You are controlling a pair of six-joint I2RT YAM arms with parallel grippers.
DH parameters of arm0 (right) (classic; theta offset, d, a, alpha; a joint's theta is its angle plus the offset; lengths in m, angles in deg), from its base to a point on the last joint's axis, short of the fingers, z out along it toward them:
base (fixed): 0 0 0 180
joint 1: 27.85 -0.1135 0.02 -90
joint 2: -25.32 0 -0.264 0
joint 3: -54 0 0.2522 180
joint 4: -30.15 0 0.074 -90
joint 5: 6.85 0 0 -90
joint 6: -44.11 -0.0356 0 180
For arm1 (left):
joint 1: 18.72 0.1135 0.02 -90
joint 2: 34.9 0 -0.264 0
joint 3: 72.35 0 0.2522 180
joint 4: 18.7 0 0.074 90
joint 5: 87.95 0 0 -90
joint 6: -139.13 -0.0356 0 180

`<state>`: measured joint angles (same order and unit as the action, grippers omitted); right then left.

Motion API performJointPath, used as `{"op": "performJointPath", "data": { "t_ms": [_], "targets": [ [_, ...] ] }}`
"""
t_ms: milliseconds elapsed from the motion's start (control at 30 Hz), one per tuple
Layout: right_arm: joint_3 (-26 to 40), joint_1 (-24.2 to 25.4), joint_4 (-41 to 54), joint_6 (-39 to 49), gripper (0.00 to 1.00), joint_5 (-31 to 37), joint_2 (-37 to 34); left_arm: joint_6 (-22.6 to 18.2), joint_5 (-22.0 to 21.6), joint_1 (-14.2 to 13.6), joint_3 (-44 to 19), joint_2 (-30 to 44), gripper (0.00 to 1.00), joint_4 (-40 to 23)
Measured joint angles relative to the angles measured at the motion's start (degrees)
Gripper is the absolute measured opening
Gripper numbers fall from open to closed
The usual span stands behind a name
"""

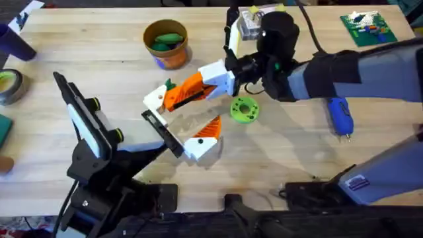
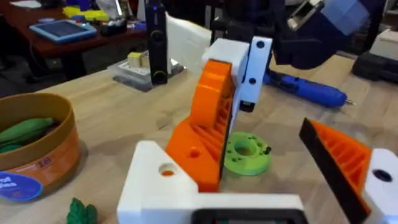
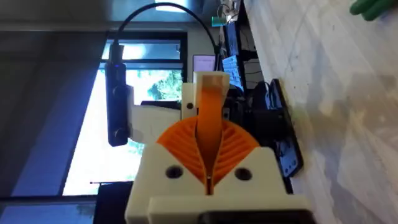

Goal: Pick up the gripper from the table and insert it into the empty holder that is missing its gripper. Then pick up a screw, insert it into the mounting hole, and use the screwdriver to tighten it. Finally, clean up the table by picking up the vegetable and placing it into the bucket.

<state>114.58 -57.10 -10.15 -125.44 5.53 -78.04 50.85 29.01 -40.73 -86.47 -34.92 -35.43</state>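
Right gripper (image 3: 208, 177) jaws pinching orange gripper (image 1: 188, 89); long axis level, white end toward holder (image 1: 162, 132). Left jaws: cannot tell.

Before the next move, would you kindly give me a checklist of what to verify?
1. Grip: right gripper shut on the orange wedge-shaped plastic gripper piece: ok.
2. Seating: its white block on the flat black holder bar: cannot tell.
3. Clearance: green round plastic disc lies apart from the bar: ok.
4. Tool: blue pen-shaped screwdriver lies free on the wooden table: ok.
5. Screw located: cannot tell.
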Motion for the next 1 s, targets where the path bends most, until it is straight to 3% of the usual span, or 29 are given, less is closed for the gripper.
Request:
{"op": "performJointPath", "data": {
  "t_ms": [333, 567, 1000],
  "targets": [
    [2.35, -0.72, 9.39, 3.94, 0.018, 0.90, -0.21, 0.84, -1.29, 0.09, -0.02, 0.00, 0.991, -0.30],
    [3.31, -1.88, 9.97, 5.48, 0.018, 1.92, -0.94, 1.21, -2.10, 0.09, -0.02, -0.02, 0.991, -0.30],
    [12.57, -3.97, 10.19, 5.44, 0.017, -1.28, -8.89, 2.16, -3.97, 0.42, -0.02, 0.00, 0.991, -0.39]
  ]
}}
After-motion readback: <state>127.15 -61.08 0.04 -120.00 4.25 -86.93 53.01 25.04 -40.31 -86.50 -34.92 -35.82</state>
